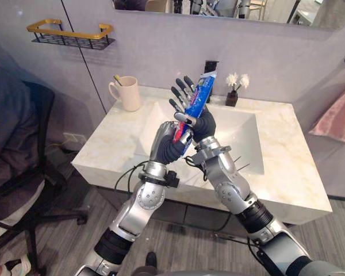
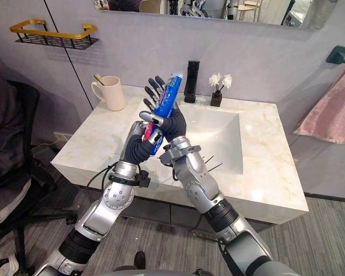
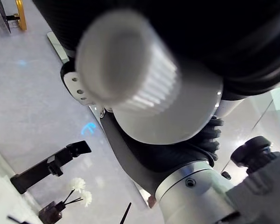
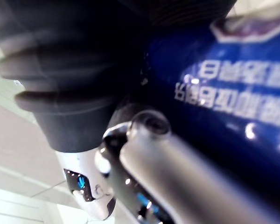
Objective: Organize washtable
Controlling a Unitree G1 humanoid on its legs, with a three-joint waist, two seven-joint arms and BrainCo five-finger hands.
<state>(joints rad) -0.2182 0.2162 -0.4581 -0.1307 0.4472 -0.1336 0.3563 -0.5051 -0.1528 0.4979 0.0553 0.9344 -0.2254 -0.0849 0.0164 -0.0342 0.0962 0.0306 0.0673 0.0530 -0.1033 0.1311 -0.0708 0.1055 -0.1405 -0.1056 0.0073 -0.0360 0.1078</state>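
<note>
A blue toothpaste tube with a red lower part is held upright above the sink basin. My left hand is curled round its lower end, and the tube's white cap shows close up in the left wrist view. My right hand backs the tube from behind, its fingers straight and spread upward. Its thumb lies across the blue tube and pins it to the palm.
A cream mug holding a toothbrush stands at the marble counter's back left. A black faucet and a small vase of white flowers stand behind the basin. A gold-edged shelf, a pink towel and an office chair flank the table.
</note>
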